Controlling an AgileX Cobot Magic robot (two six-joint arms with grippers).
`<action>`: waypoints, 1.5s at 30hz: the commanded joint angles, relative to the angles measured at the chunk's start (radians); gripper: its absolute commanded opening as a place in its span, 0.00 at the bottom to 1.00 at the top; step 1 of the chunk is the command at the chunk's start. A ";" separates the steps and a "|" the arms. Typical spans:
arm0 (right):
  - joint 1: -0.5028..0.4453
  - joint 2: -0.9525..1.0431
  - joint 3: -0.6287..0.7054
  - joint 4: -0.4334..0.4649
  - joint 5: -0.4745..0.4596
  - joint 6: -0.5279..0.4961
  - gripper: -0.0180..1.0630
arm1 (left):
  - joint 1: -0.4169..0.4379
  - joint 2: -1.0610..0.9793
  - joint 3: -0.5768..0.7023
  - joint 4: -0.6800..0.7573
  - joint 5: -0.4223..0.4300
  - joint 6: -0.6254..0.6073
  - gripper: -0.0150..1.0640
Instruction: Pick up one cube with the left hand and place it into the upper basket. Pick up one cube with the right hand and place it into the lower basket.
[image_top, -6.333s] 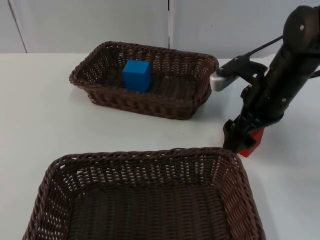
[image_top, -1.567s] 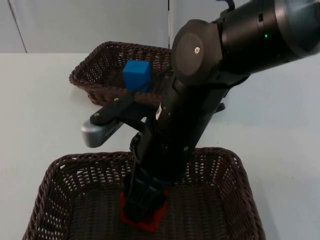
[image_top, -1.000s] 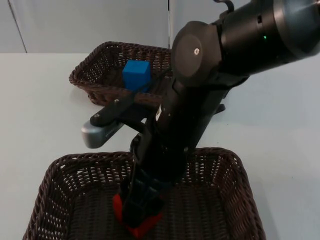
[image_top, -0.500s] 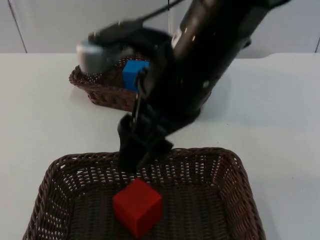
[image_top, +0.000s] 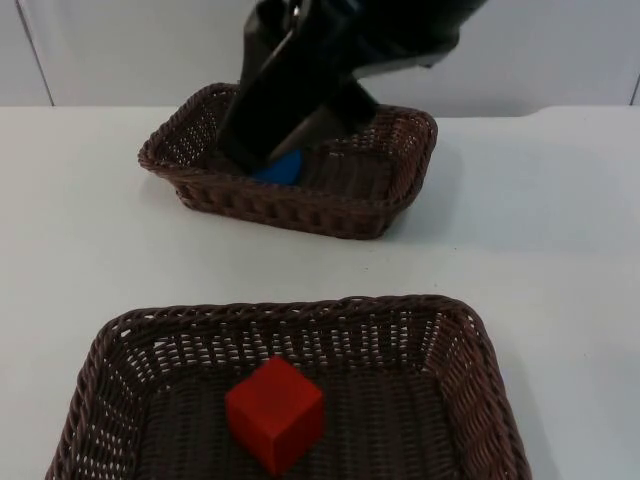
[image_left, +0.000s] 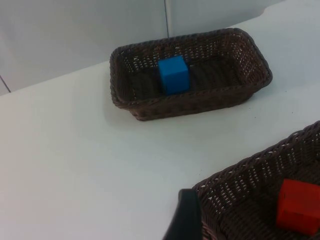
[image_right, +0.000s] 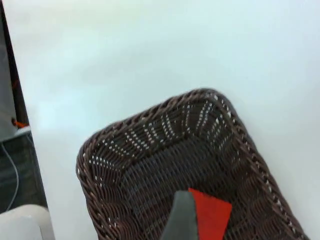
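The red cube (image_top: 275, 414) is seen on the floor of the lower basket (image_top: 480, 350), left of centre. It is judged rigid and light, best taken by opposite flat faces. Toward twelve o'clock, the blue cube (image_left: 174, 75) sits in the upper basket (image_top: 400, 190) on the desk (image_top: 80, 250). The right gripper (image_top: 250, 150) hangs above that basket; whether its jaws are parted cannot be told.

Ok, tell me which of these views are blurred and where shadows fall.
Top view: the right arm is smeared by motion over the upper basket; the red cube is sharp. Left wrist view: crisp, a soft shadow beside the blue cube. Right wrist view: motion-softened, the lower basket hazy.
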 joint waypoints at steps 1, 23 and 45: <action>0.007 -0.029 -0.003 0.014 -0.006 0.010 0.62 | 0.002 -0.004 0.005 0.001 -0.002 0.000 0.65; 0.007 -0.206 0.336 0.013 -0.375 0.028 0.62 | 0.002 -0.080 0.005 -0.027 0.002 0.000 0.65; 0.007 -0.743 0.685 0.011 -0.544 0.044 0.62 | 0.002 -0.316 0.066 0.114 0.195 -0.186 0.65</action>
